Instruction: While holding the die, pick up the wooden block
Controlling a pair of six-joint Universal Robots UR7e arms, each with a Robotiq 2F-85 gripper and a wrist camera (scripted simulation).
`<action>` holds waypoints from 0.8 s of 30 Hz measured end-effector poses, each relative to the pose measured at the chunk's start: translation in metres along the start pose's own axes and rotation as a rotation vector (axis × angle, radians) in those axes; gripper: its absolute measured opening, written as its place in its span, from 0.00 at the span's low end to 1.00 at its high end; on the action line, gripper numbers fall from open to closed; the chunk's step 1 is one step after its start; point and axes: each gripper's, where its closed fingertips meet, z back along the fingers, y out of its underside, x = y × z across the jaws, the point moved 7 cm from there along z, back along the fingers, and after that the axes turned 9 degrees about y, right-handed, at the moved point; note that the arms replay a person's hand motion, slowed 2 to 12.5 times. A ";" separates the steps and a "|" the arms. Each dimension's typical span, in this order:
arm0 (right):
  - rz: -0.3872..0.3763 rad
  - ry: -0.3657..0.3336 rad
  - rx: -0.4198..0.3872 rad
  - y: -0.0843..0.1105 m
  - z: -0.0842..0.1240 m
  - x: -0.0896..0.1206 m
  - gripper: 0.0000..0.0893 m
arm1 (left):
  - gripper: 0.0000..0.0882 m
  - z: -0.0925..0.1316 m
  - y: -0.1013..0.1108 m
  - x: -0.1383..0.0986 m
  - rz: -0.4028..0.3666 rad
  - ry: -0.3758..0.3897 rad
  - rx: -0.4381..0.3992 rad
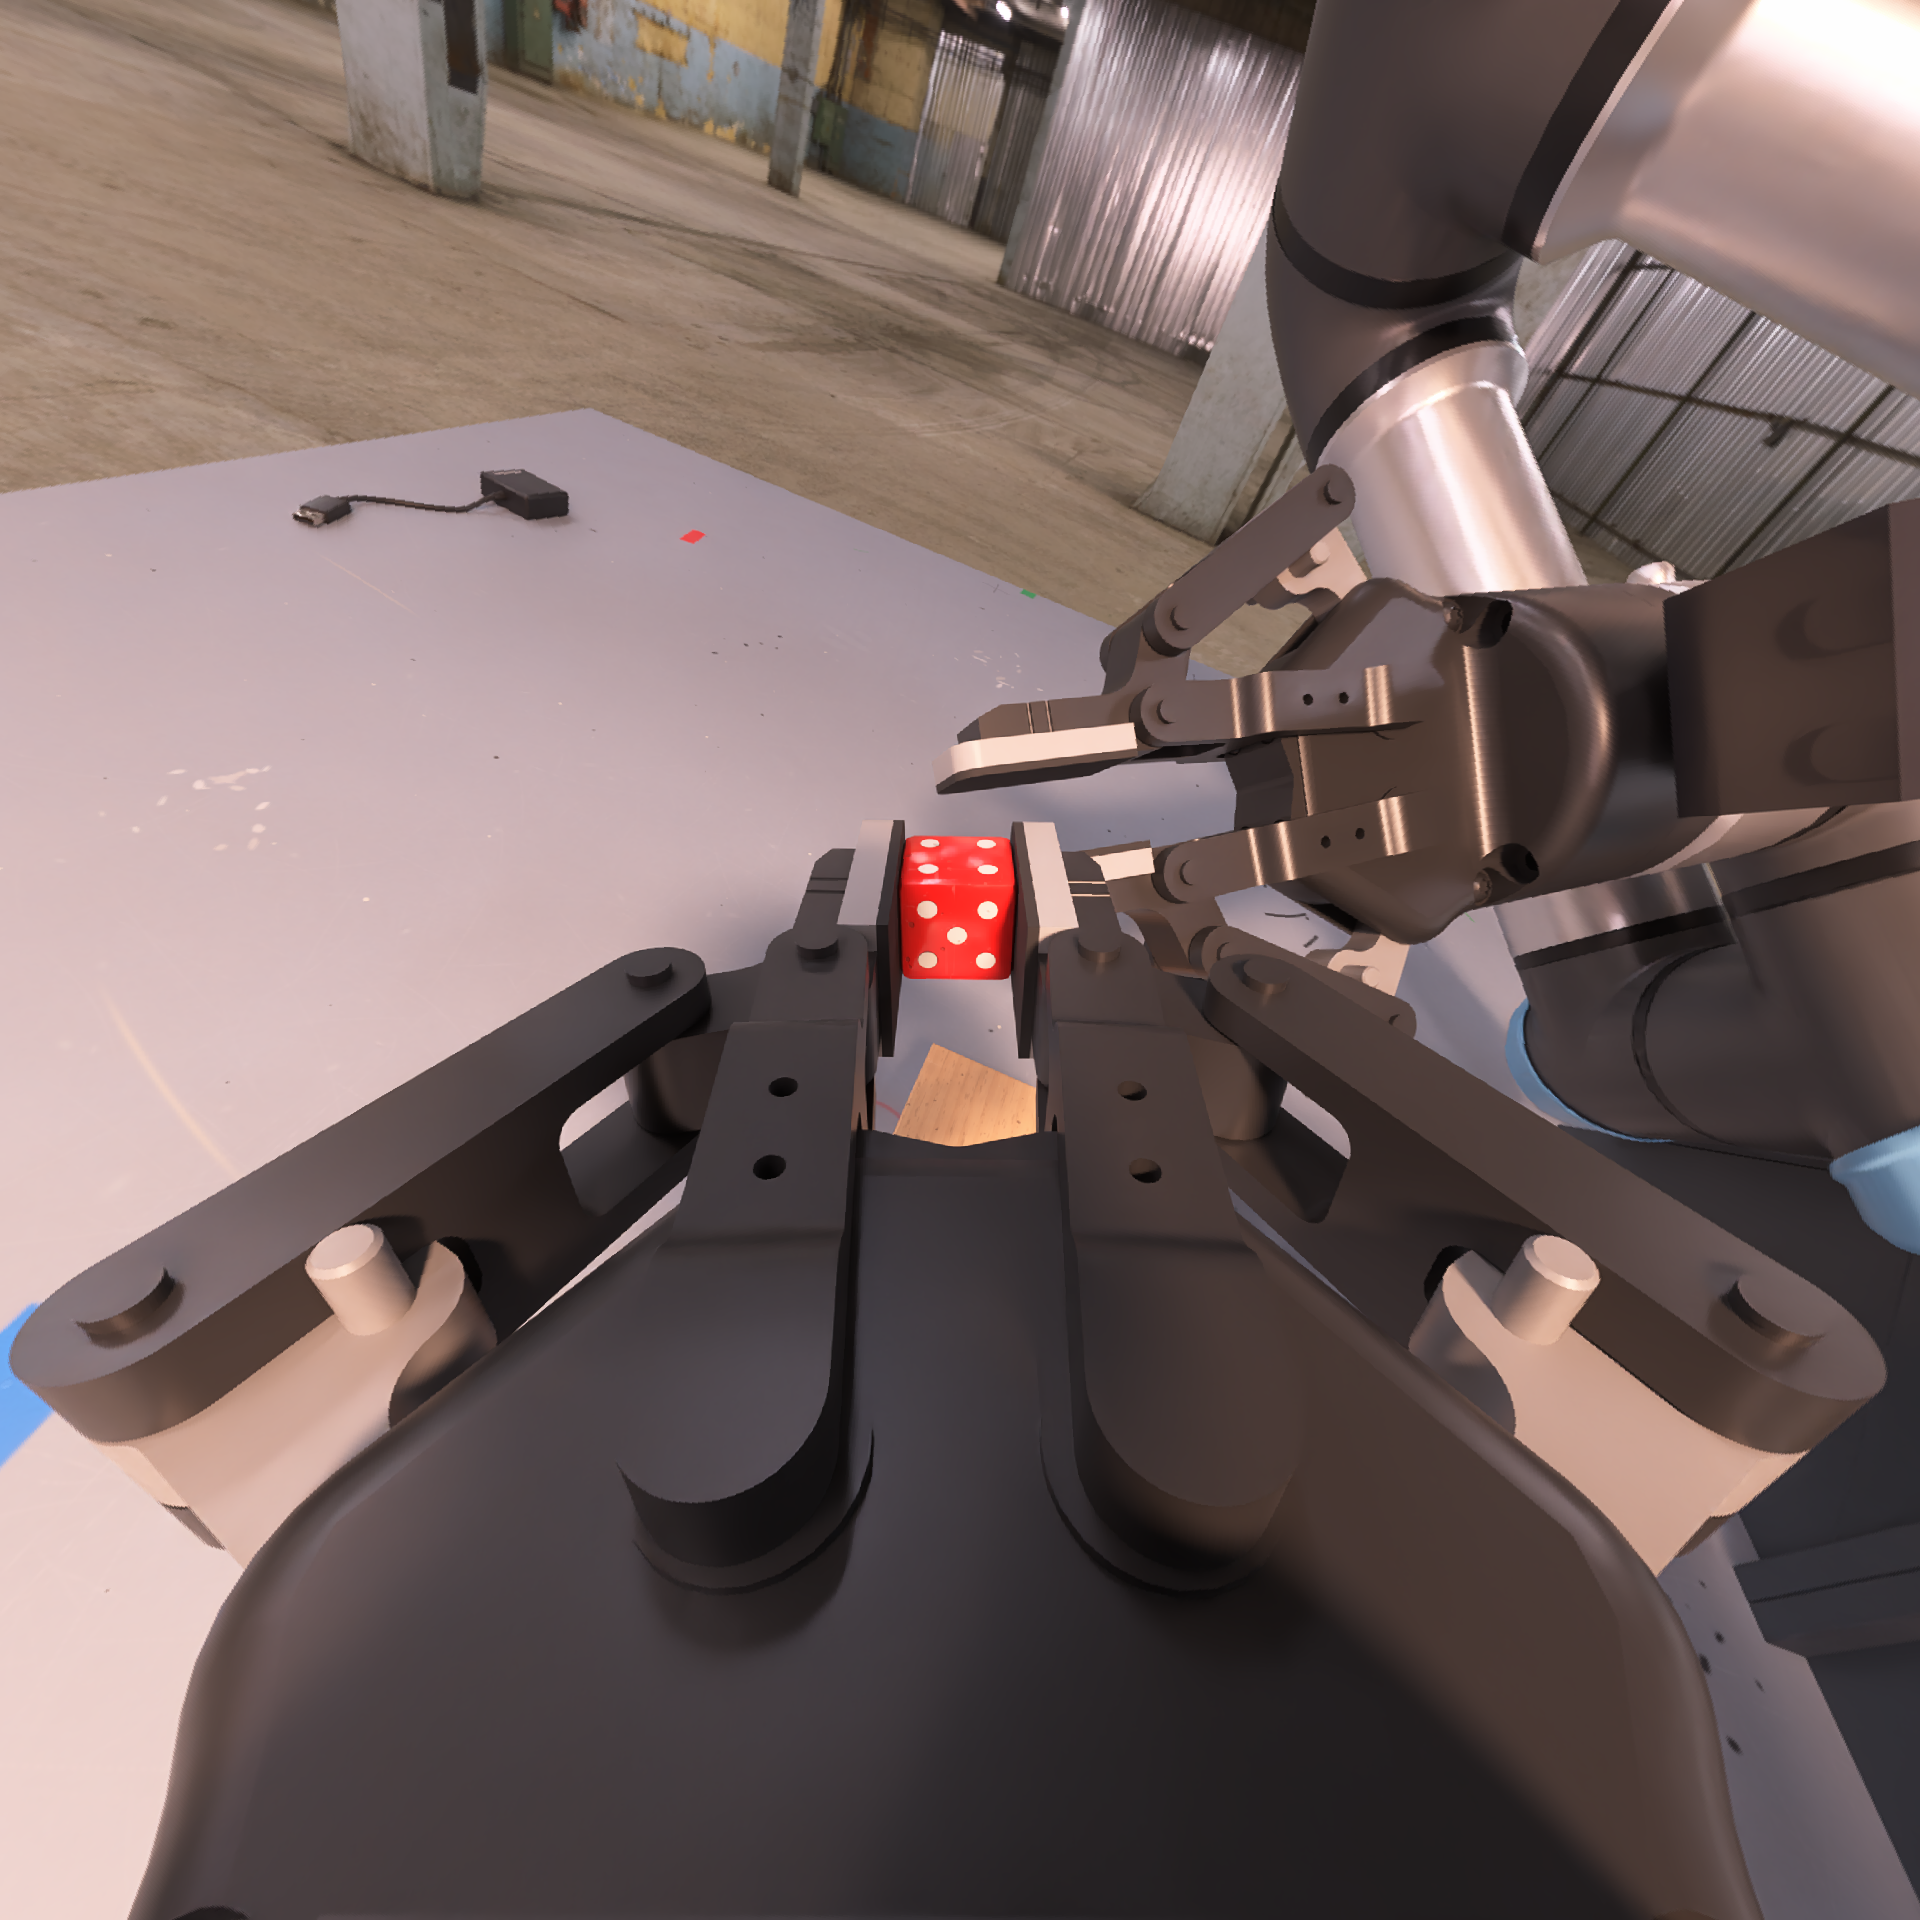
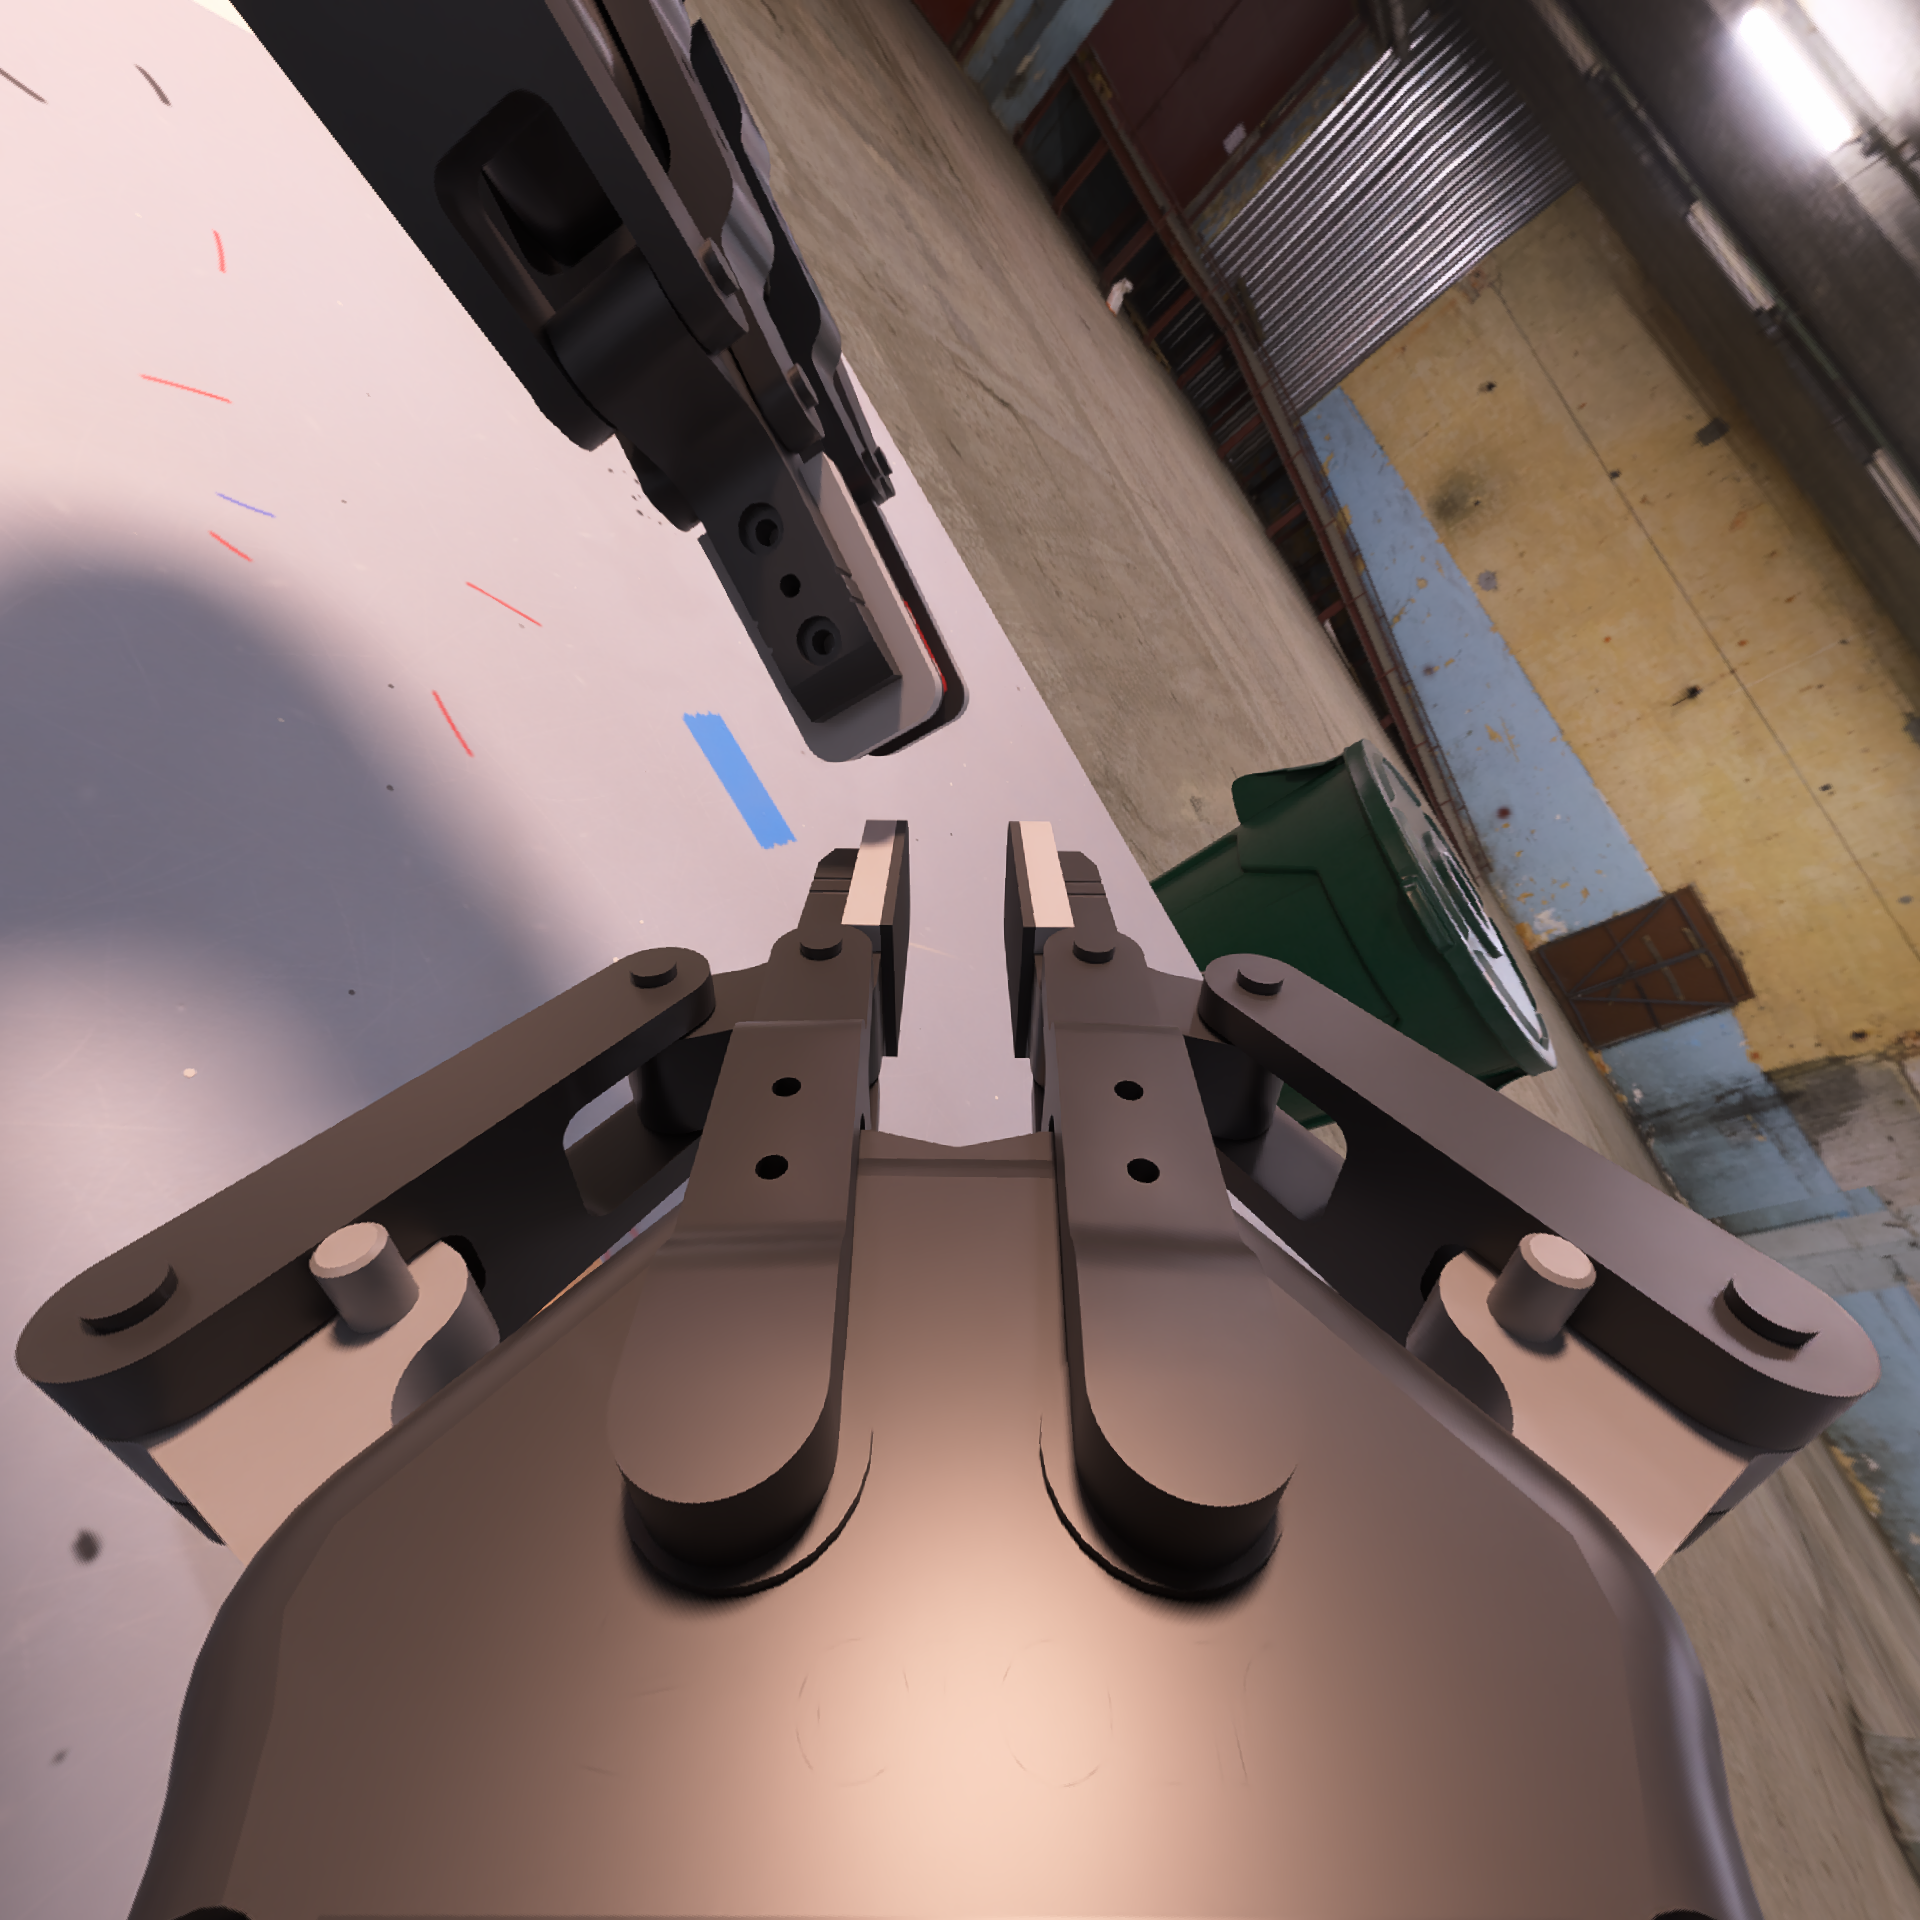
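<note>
Grey table (image 1: pixel 364 727): left gripper (image 1: pixel 956 904) clamps die (image 1: pixel 956 906); right gripper (image 2: pixel 956 883) empty, narrowly parted (widen first); lower yours squarely over block (image 1: pixel 961 1096).

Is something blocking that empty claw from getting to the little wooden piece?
Yes. The left gripper, shut on the red die, hangs over the wooden block, of which only a sliver shows. The open right gripper sits just beside it.

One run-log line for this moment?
left gripper: shut on die | right gripper: open, empty | wooden block: below left gripper, ungrasped | USB adapter: on table
</note>
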 end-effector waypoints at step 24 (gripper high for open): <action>0.308 0.071 0.009 -0.007 0.002 0.011 0.11 | 0.20 -0.005 0.005 -0.003 0.123 0.084 0.014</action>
